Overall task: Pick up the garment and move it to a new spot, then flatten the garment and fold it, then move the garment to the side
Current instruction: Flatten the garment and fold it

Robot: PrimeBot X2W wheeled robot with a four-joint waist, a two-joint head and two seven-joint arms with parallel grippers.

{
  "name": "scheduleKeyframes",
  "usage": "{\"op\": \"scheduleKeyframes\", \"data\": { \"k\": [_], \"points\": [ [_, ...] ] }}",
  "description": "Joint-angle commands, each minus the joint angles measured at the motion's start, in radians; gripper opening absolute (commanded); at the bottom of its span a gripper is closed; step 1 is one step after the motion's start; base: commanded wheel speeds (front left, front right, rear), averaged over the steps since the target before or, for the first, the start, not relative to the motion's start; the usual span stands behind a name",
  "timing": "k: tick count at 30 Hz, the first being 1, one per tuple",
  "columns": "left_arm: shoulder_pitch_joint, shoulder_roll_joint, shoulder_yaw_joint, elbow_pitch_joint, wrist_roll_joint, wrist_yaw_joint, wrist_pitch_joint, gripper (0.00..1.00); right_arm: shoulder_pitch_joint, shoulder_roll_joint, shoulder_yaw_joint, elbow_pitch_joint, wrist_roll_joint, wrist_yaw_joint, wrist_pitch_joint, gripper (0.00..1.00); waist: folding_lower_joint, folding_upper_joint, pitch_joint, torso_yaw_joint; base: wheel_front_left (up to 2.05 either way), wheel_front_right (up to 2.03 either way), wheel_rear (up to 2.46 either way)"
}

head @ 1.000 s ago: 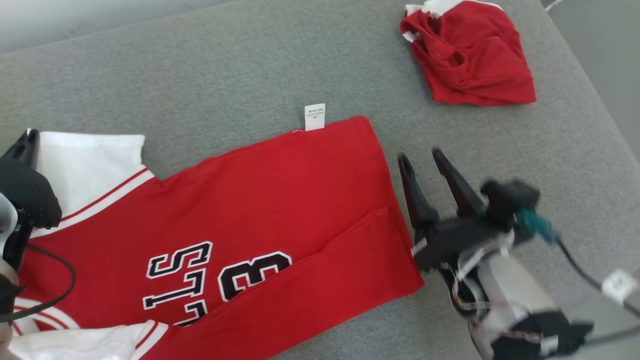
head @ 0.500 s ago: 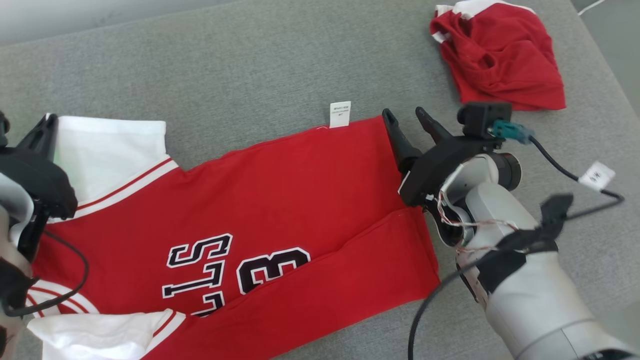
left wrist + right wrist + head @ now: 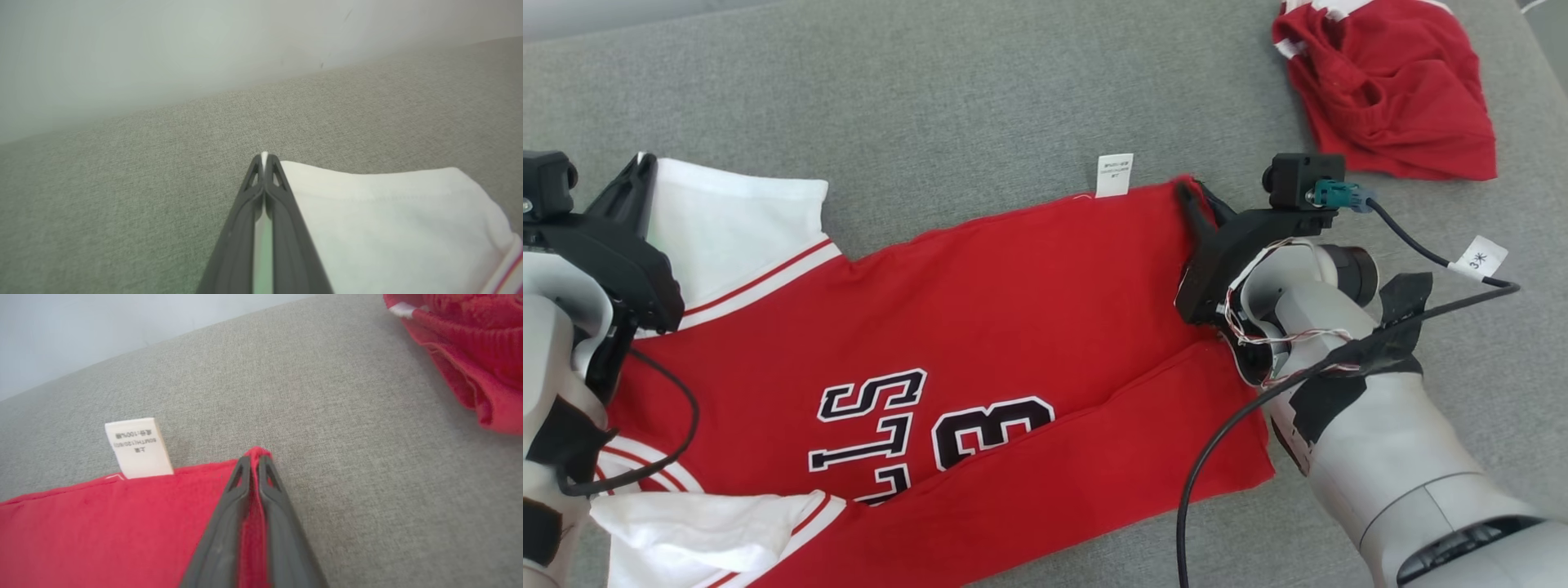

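Observation:
The garment (image 3: 980, 327) is a red jersey with white sleeves and black lettering, spread flat across the grey surface (image 3: 931, 106). My left gripper (image 3: 641, 167) is shut on the far corner of its white sleeve (image 3: 388, 220), with white cloth pinched between the tips (image 3: 264, 157). My right gripper (image 3: 1196, 196) is closing on the jersey's far right hem corner; red cloth (image 3: 122, 535) bunches between its fingers (image 3: 229, 522) at the tips (image 3: 254, 457). A white care label (image 3: 1114, 175) (image 3: 138, 447) sticks out of the far hem.
A second red garment (image 3: 1388, 90) (image 3: 470, 347) lies crumpled at the far right of the surface. A black cable with a white tag (image 3: 1484, 257) trails from my right wrist. A pale wall rises beyond the far edge (image 3: 163, 53).
My right gripper moved up to the jersey's far right corner and is closing on it. The head camera shifted, sliding the scene to the right. The left gripper kept its hold on the sleeve.

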Motion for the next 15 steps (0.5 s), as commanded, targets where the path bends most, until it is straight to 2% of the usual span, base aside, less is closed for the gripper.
{"op": "scheduleKeyframes", "data": {
  "k": [1,8,15],
  "points": [
    [-0.007,0.001,-0.005,0.001,-0.012,0.001,-0.007,0.0,-0.015,0.003,0.004,0.011,-0.002,-0.001,-0.012,0.0,0.0,0.0,0.005,0.006,0.0,0.0,0.0],
    [-0.012,0.004,-0.016,0.0,-0.023,0.0,-0.038,0.0,-0.05,0.006,0.017,0.073,0.001,-0.001,-0.094,0.0,0.0,0.0,0.002,0.025,0.0,0.0,0.0],
    [0.061,-0.008,-0.022,-0.045,-0.067,0.0,-0.105,0.0,0.024,-0.019,0.054,0.014,0.058,-0.001,-0.145,0.0,0.0,0.0,-0.051,0.055,0.0,0.0,0.0]
  ]
}}
